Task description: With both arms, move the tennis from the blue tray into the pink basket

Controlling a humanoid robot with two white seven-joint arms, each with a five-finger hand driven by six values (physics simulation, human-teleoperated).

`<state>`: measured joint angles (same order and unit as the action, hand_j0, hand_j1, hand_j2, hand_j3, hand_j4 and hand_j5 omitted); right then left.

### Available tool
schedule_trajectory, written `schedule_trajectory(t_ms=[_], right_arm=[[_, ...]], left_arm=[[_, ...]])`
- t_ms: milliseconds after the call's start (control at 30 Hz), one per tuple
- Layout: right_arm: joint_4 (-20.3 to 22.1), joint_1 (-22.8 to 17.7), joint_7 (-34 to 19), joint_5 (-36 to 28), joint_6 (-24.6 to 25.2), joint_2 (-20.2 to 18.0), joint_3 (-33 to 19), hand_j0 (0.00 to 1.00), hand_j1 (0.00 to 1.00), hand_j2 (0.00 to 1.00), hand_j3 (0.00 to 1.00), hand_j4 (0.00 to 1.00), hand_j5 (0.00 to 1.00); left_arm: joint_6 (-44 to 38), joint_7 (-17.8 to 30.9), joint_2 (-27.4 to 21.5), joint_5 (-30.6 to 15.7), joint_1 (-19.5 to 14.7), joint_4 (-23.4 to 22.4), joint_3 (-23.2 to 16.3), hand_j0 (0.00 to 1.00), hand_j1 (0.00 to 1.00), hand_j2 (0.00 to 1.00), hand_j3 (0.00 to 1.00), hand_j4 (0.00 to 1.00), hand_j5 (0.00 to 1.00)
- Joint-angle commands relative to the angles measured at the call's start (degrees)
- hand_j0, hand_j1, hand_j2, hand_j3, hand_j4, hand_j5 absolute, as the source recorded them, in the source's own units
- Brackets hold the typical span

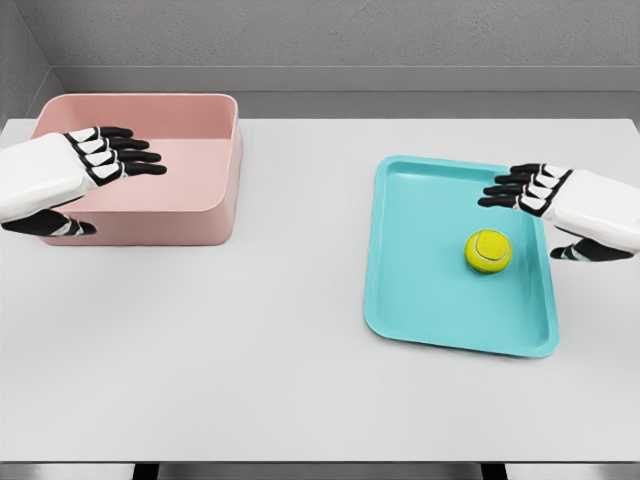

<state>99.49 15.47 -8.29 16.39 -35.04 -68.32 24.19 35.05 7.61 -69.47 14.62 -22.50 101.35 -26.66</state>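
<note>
Tennis ball sits loose in the blue tray, toward its right side, just below and left of the right hand. That hand hovers over the tray's right edge, fingers extended and relaxed, grasping nothing; thumb hangs lower, beside the ball.

Step in hand, as I judge it: the pick-up. Lower the hand, palm beside the ball, and close thumb against fingers evenly; a glancing touch would roll it across the flat tray.

Left hand waits open over the pink basket, well apart, holding nothing; likely receiver for a handover.
</note>
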Motion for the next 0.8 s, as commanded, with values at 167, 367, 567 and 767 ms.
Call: schedule_trajectory(t_ms=[167, 367, 567, 767], right_arm=[[0.0, 0.0, -1.1, 0.4, 0.0, -0.1, 0.7, 1.0, 1.0, 1.0, 1.0, 1.0, 1.0], [-0.3, 1.4, -7.2, 0.7, 0.0, 0.8, 0.1, 1.0, 1.0, 1.0, 1.0, 1.0, 1.0], [-0.7, 1.4, -8.8, 0.6, 0.0, 4.7, -0.5, 1.0, 1.0, 1.0, 1.0, 1.0, 1.0], [-3.2, 2.1, -15.0, -0.1, 0.0, 7.9, 0.0, 0.99, 0.99, 0.99, 0.99, 0.99, 0.99]], left_arm=[[0.0, 1.3, -0.9, -0.4, 0.0, 0.0, -0.1, 1.0, 1.0, 1.0, 1.0, 1.0, 1.0], [0.0, 1.4, -0.8, -0.4, 0.0, 0.0, -0.1, 1.0, 1.0, 1.0, 1.0, 1.0, 1.0], [0.0, 4.1, -1.9, 0.4, 0.1, 0.0, -0.1, 1.0, 1.0, 1.0, 1.0, 1.0, 1.0], [0.0, 7.2, -2.9, 1.4, 0.1, 0.0, -1.0, 1.0, 1.0, 1.0, 1.0, 1.0, 1.0]])
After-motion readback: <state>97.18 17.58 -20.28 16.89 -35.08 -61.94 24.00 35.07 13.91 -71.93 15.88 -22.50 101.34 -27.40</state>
